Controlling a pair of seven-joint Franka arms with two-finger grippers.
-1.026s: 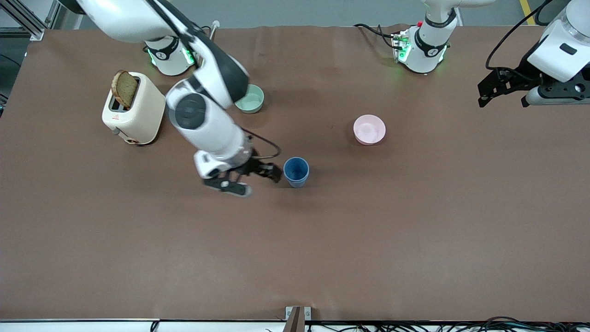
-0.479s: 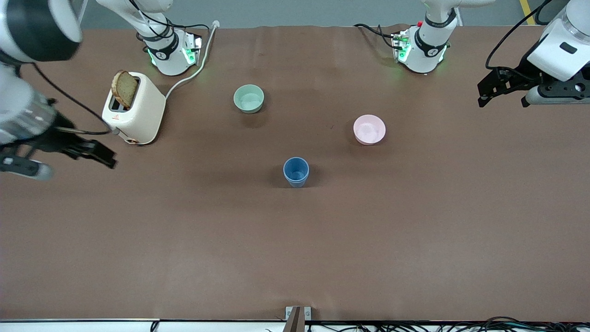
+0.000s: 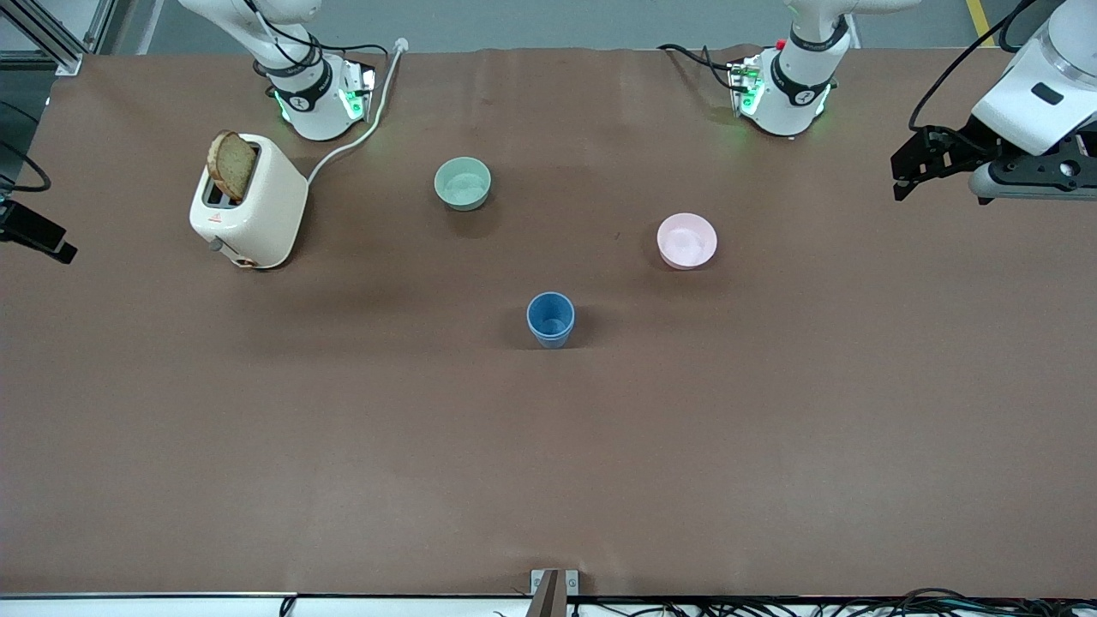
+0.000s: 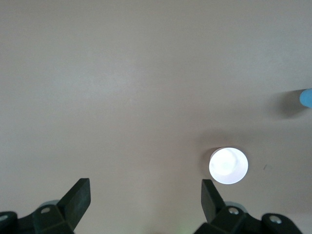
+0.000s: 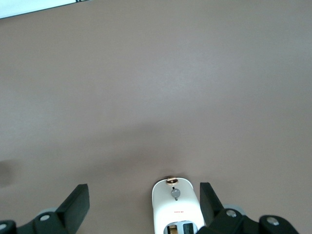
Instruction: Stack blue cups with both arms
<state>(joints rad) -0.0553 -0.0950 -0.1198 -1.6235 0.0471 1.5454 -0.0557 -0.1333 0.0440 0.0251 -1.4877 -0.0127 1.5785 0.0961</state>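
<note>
One blue cup [image 3: 550,319] stands upright near the table's middle. A ring inside its mouth looks like a second blue cup nested in it. No other blue cup shows. Its edge also shows in the left wrist view [image 4: 306,97]. My right gripper [image 3: 47,240] is open and empty at the right arm's end of the table, mostly out of the front view. In the right wrist view [image 5: 144,191] it hangs over bare table beside the toaster. My left gripper [image 3: 921,163] is open and empty, raised over the left arm's end, also shown in its wrist view [image 4: 145,187].
A cream toaster [image 3: 250,204] with a slice of bread stands toward the right arm's end and shows in the right wrist view [image 5: 176,207]. A mint-green bowl [image 3: 463,183] and a pale pink bowl [image 3: 686,241] sit farther from the front camera than the cup.
My right arm has swung away from beside the blue cup to the right arm's end, nearly leaving the front view. The left gripper stayed at the same height. The cup has not moved.
</note>
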